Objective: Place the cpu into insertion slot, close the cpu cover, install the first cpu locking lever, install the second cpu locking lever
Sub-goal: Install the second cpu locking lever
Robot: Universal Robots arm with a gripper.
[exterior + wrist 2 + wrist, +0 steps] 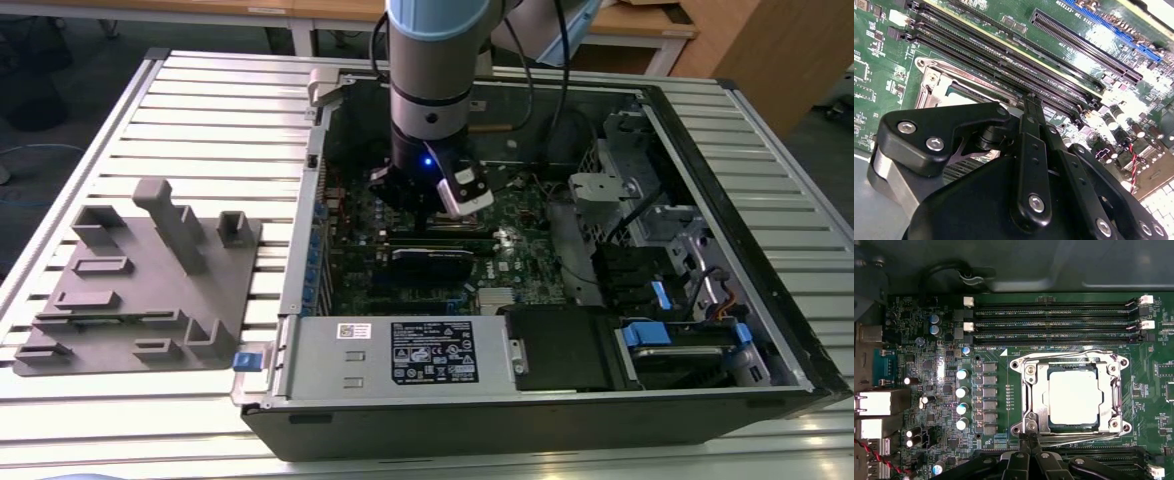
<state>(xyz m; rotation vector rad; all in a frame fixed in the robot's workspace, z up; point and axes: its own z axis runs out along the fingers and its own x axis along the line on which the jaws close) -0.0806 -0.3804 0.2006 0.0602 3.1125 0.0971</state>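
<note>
Lever stage: chip seated, cover down

The black hand [1030, 440] hangs with its fingertips pinched together, holding nothing, its tip at the near edge of the square silver metal cpu cover [1030, 415]. Beyond, the silvery-grey square cpu [1075, 396] lies in the insertion slot under that frame. Judging by this, a locking lever is beside the fingertips and calls for a careful push sideways and down.

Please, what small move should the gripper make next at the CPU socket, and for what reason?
Probably a slight press on the lever at the socket's edge. In the first wrist view the cpu already sits in the insertion slot, the cpu cover lies closed around it, and the gripper has its tips together at the cover's edge, beside a wire locking lever.
</note>
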